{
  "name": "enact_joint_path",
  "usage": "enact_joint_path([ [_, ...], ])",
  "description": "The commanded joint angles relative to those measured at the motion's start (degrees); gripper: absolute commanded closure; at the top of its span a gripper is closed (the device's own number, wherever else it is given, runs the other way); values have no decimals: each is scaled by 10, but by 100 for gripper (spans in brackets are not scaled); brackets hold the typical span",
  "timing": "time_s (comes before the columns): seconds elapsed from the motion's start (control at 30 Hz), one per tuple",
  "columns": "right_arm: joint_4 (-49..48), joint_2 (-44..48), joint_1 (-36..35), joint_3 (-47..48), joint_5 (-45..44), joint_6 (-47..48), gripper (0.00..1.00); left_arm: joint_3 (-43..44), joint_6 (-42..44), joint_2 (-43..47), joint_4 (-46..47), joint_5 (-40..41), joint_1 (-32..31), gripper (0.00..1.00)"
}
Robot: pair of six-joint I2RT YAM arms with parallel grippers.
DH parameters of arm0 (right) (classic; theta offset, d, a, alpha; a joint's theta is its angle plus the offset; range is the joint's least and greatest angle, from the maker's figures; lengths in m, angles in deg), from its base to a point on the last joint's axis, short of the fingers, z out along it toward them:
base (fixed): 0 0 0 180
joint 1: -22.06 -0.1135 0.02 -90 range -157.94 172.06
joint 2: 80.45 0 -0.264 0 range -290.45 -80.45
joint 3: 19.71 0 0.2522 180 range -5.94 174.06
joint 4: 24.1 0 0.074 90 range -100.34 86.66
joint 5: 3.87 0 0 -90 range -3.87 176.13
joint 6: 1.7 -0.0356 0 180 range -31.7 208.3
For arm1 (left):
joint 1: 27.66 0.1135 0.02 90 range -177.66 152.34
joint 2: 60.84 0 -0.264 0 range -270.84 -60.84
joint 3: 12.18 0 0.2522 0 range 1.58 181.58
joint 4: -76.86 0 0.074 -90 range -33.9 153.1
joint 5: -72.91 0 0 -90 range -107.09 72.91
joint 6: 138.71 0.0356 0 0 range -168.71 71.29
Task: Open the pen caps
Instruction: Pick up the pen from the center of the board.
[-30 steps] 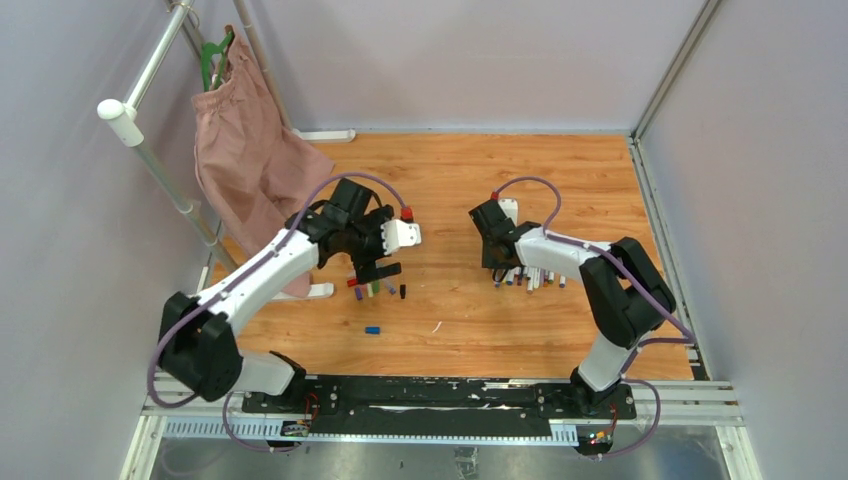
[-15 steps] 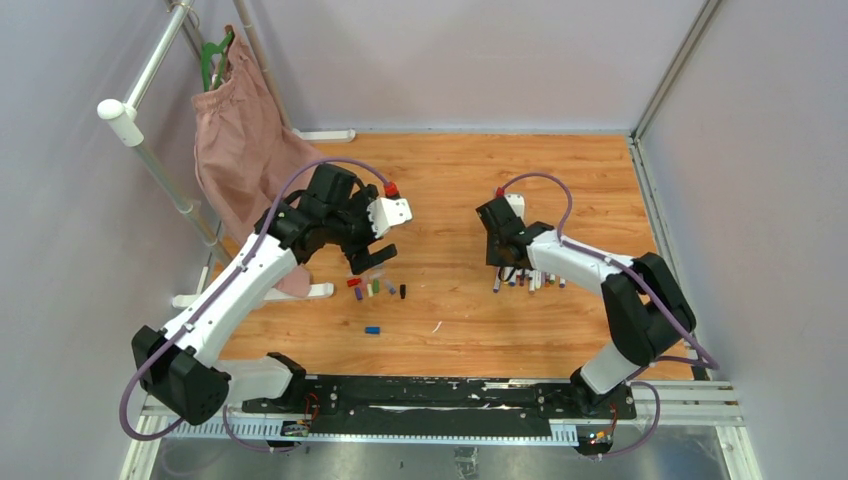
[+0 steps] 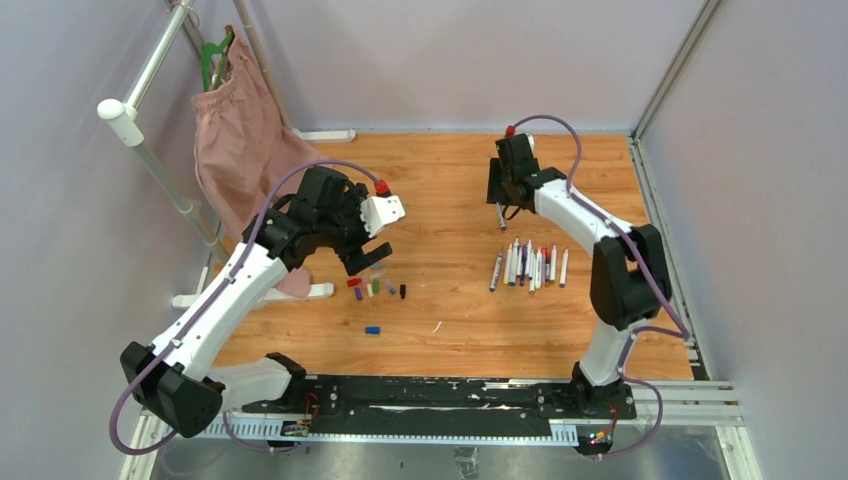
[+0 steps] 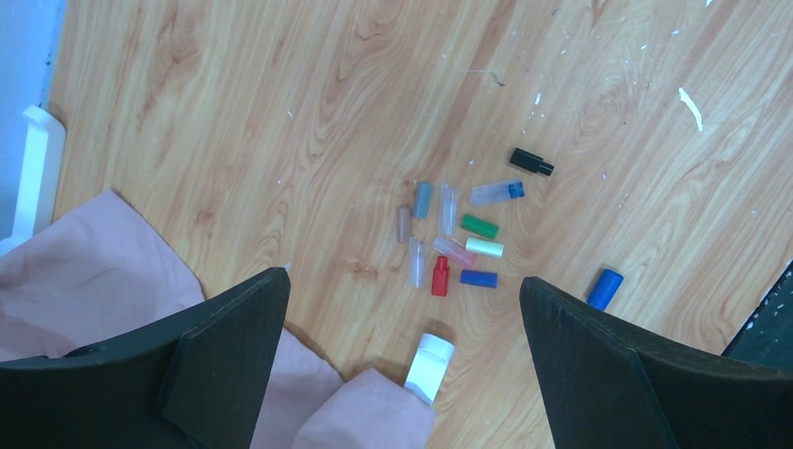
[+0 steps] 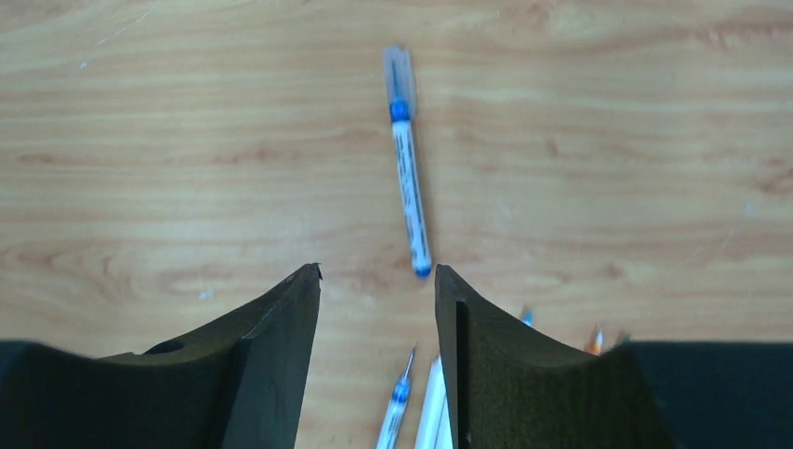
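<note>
Right fingers (image 5: 252,374) quit pens (image 3: 528,266), parted; left fingers (image 4: 215,365) parted over pen caps (image 4: 449,251) beside cloth (image 4: 93,271).

Blurred pen cap (image 5: 397,73) on blue pen (image 5: 411,196)

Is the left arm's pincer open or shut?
Open: the left pincer's two black fingers stand wide apart, holding nothing; loose pen caps lie on the table below.

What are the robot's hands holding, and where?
Nothing, it seems. Left gripper open above the pen caps; right gripper open, blue pen lying loose on the table beyond its tips.
</note>
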Motion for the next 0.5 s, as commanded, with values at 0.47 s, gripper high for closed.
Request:
enact_joint_path([
  [0.47, 79, -232, 46, 161, 75, 98, 70, -7, -14, 21, -8, 4, -3, 0],
])
